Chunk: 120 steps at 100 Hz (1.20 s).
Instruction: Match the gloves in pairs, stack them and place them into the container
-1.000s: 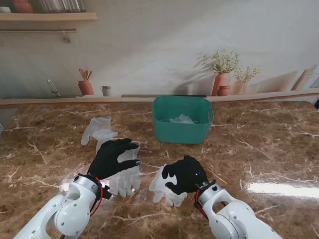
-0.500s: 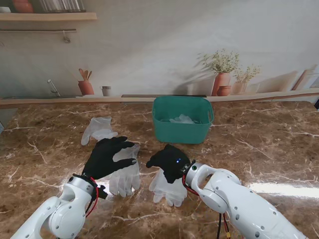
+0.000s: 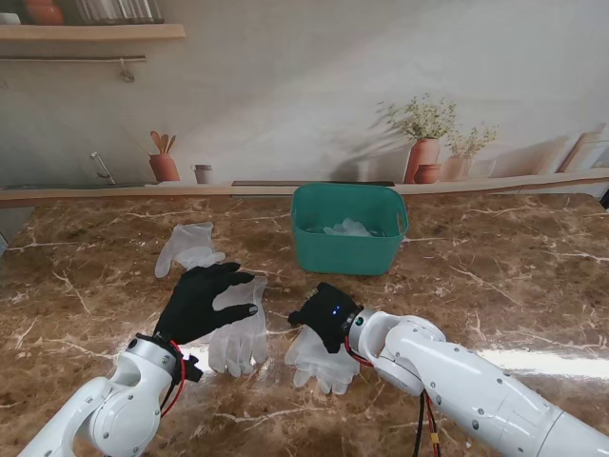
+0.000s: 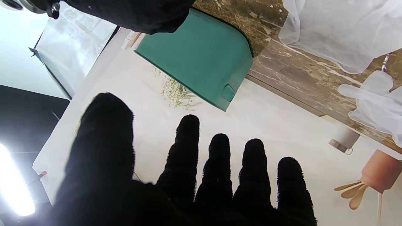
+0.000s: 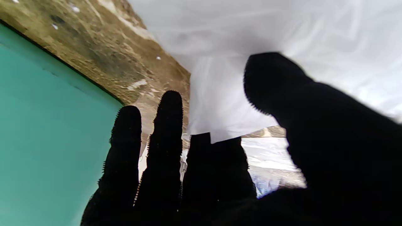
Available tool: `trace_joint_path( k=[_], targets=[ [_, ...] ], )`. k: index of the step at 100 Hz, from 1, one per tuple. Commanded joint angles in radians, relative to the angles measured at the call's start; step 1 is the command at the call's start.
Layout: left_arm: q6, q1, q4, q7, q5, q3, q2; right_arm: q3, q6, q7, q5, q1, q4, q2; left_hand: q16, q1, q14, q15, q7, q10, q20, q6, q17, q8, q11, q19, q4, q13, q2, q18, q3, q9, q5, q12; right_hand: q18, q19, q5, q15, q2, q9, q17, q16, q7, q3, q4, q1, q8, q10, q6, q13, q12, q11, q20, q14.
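Right hand over the cuff end of the near glove, grip unclear, can't tell; left hand flat, fingers spread, holding nothing, over the middle glove; third glove farther left, teal container at back.

The black-gloved right hand covers the cuff end of the translucent white disposable glove beneath it, so any grip stays unclear.
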Motion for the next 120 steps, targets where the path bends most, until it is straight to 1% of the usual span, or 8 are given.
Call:
trace_joint_path(
  k=[1,8,15,27,86,101,107,120],
  targets=[
    [0.005,0.005,0.002,-0.004,-0.004,0.002,0.003,-0.004,0.011,-0.021,-0.003,-0.005,0.033,0.003,-0.017,0.009,-0.047,-0.035,0.002,-0.029,0.012,-0.022,-0.01,0.008,-0.026,-0.027,0.027,-0.006,0.032,-0.008,-0.045,0.007,0.033,-0.009,0.021,0.04,0.185,0.09,-0.078,0.111,0.014,0.079,0.191,-0.014,-0.124,-0.001,0.105,-0.051,-0.12,0.044,0.183,0.08,0.035,-0.02],
    [0.003,0.003,0.003,-0.005,-0.007,0.004,0.002,-0.007,0.01,-0.068,0.001,-0.004,0.056,0.001,-0.017,0.009,-0.047,-0.035,0.002,-0.03,0.012,-0.024,-0.011,0.008,-0.026,-0.028,0.026,-0.007,0.032,-0.009,-0.045,0.007,0.034,-0.01,0.026,0.07,0.341,0.194,-0.111,0.188,0.028,0.148,0.435,-0.024,-0.179,0.02,0.195,-0.066,-0.277,0.054,0.328,0.12,0.043,-0.036],
    [0.001,0.0,0.005,-0.005,-0.009,0.005,0.002,-0.003,0.001,-0.114,0.011,-0.008,0.075,-0.003,-0.018,0.008,-0.048,-0.036,0.002,-0.031,0.011,-0.025,-0.012,0.009,-0.027,-0.03,0.026,-0.007,0.034,-0.008,-0.046,0.006,0.034,-0.01,0.024,0.1,0.443,0.214,-0.122,0.154,0.027,0.153,0.668,-0.051,-0.203,0.039,0.118,-0.051,-0.381,0.029,0.321,0.072,0.057,-0.041],
    [-0.003,-0.005,0.01,-0.005,-0.011,0.008,0.002,0.045,-0.023,-0.151,0.015,-0.038,0.074,-0.006,-0.018,0.008,-0.047,-0.037,0.003,-0.03,0.01,-0.026,-0.012,0.01,-0.027,-0.034,0.026,-0.007,0.036,-0.008,-0.046,0.007,0.036,-0.01,-0.003,0.2,0.452,0.168,-0.114,0.144,0.075,0.095,0.654,-0.041,-0.199,0.03,0.162,-0.026,-0.412,0.05,-0.017,-0.113,0.13,-0.059],
    [-0.015,-0.017,0.013,-0.031,-0.021,0.018,0.006,0.406,-0.076,-0.132,0.441,-0.252,0.069,-0.097,-0.019,0.008,-0.046,-0.04,0.008,-0.024,0.005,-0.031,-0.016,0.015,-0.029,-0.063,0.026,-0.011,0.043,-0.009,-0.046,0.006,0.047,-0.012,0.0,0.182,0.503,0.104,0.095,0.185,0.005,0.057,0.611,0.054,-0.105,0.139,0.158,-0.014,-0.435,0.014,0.038,-0.201,0.154,-0.055],
    [-0.018,-0.019,0.015,-0.038,-0.025,0.021,0.007,0.433,-0.126,-0.154,0.441,-0.27,0.101,-0.095,-0.02,0.011,-0.048,-0.042,0.008,-0.023,0.007,-0.032,-0.017,0.016,-0.031,-0.075,0.026,-0.016,0.045,-0.009,-0.046,0.001,0.046,-0.013,-0.007,0.115,0.607,0.076,0.12,0.11,-0.045,0.027,0.572,0.108,-0.047,0.151,0.224,-0.013,-0.435,-0.056,-0.053,-0.231,0.171,-0.066],
    [-0.017,-0.019,0.014,-0.038,-0.026,0.021,0.007,0.442,-0.143,-0.136,0.422,-0.275,0.104,-0.086,-0.021,0.012,-0.046,-0.042,0.007,-0.023,0.009,-0.031,-0.016,0.016,-0.031,-0.077,0.027,-0.017,0.046,-0.01,-0.045,0.001,0.047,-0.012,-0.015,0.052,0.64,0.026,0.147,0.028,-0.103,-0.023,0.545,0.125,0.045,0.137,0.264,-0.001,-0.434,-0.143,-0.226,-0.27,0.169,-0.069],
    [-0.019,-0.019,0.014,-0.041,-0.024,0.018,0.008,0.469,-0.193,-0.06,0.404,-0.288,0.101,-0.067,-0.021,0.014,-0.046,-0.043,0.005,-0.023,0.014,-0.031,-0.014,0.016,-0.032,-0.079,0.026,-0.019,0.046,-0.011,-0.046,-0.001,0.044,-0.013,-0.029,-0.081,0.424,-0.083,0.007,-0.176,-0.237,-0.139,0.56,0.087,-0.145,0.069,0.012,0.046,-0.431,-0.341,-0.348,-0.345,0.138,-0.056]
  ],
)
